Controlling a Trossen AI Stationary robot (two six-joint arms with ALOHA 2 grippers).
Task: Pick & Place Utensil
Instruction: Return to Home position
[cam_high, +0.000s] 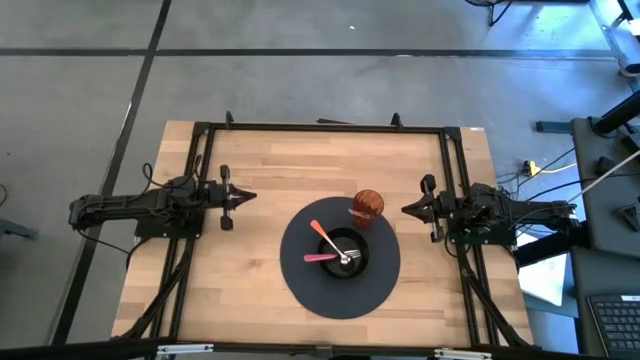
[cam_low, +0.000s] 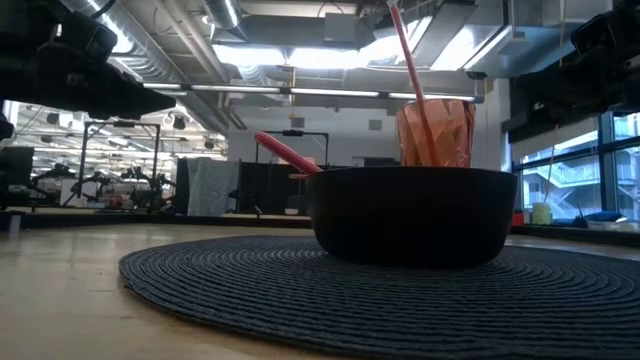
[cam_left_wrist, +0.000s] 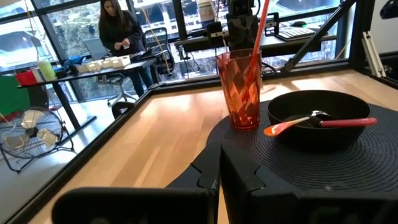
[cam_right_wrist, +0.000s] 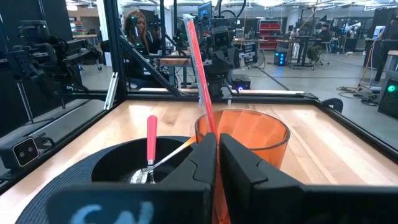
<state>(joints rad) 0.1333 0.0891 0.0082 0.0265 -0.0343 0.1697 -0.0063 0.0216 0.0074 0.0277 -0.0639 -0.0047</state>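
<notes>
The pink-handled fork (cam_high: 322, 258) and orange spoon (cam_high: 322, 233) were both lying in the round black bowl (cam_high: 345, 264). Our left end effector (cam_high: 243, 197) and right end effector (cam_high: 406, 210) sat pinched closed, empty, left and right of it. We figured only homing remained.

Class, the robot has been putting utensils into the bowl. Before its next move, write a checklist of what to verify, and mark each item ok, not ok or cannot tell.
1. Pink fork lies in the black bowl: ok, handle resting over the rim.
2. Orange spoon lies in the bowl: ok, handle also over the rim.
3. Left tool holds nothing: ok, shut, left of the placemat.
4. Right tool holds nothing: ok, shut, apart from the orange cup.
5. Cup upright: ok, beside the bowl on the placemat.
6. Both arms exactly at home: cannot tell.
</notes>
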